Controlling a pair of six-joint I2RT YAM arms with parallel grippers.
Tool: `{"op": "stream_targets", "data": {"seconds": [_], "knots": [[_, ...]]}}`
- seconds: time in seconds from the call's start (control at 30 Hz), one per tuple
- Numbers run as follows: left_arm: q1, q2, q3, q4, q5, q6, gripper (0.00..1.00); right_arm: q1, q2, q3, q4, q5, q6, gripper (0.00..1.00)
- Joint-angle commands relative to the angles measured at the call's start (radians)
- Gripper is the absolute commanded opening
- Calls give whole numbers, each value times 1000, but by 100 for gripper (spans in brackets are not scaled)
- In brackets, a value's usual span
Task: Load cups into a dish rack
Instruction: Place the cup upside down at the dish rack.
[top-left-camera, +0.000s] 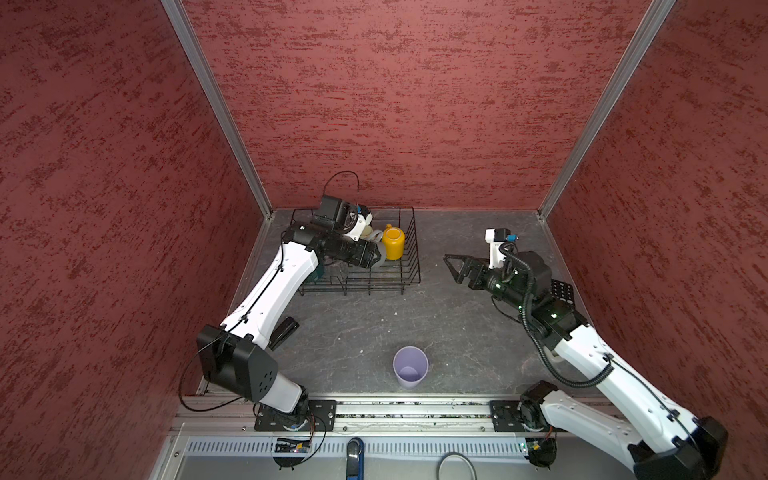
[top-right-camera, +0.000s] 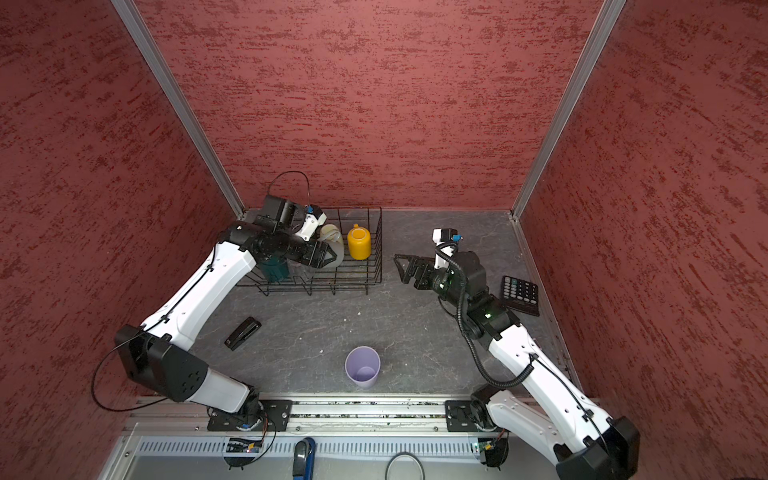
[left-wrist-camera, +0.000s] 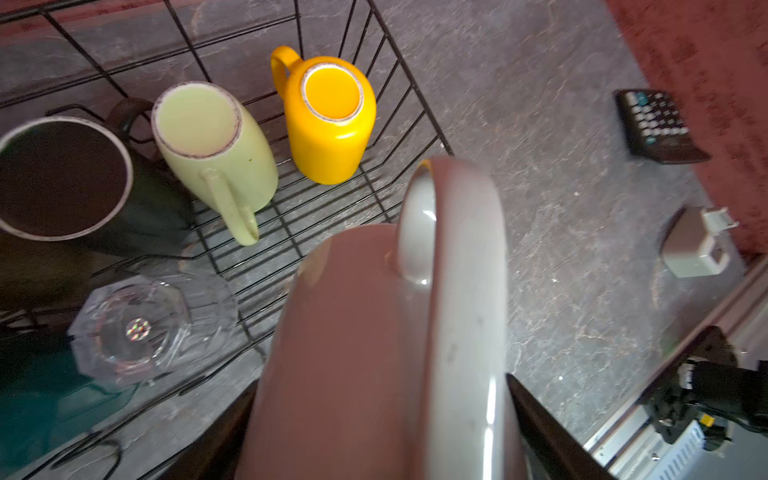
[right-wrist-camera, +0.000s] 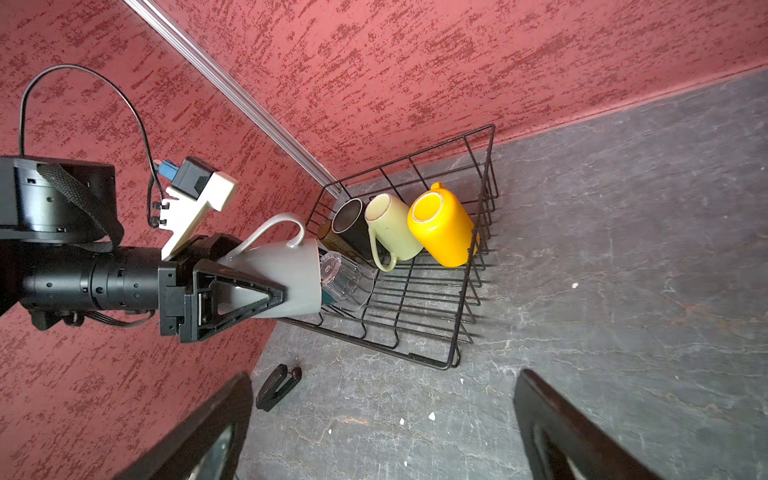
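Grey mug held over the dish rack in the surface's far left corner
The left gripper is closed on the grey mug, near a clear glass; a yellow mug, pale green mug and black mug lean in a row inside the rack. A lilac tumbler stands upright near the front edge. The right gripper, spread wide and empty, hovers between rack and right edge

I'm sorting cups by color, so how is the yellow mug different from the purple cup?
The yellow mug sits inside the rack; the purple cup stands outside it on the table. The yellow mug is bottom up; the purple cup is mouth up. The yellow mug has a handle; the purple cup has none. Neither is being held.
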Motion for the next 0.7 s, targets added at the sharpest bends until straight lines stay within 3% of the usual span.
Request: {"op": "stream_targets", "data": {"seconds": [0.0, 0.23, 0.67], "knots": [[-30, 38, 69, -63, -163, 57, 0, -12, -11, -17, -9, 17, -14, 99], [-60, 137, 148, -125, -249, 66, 0, -20, -34, -39, -14, 19, -17, 99], [-67, 304, 261, -174, -229, 72, 0, -36, -71, -81, -19, 13, -12, 99]]}}
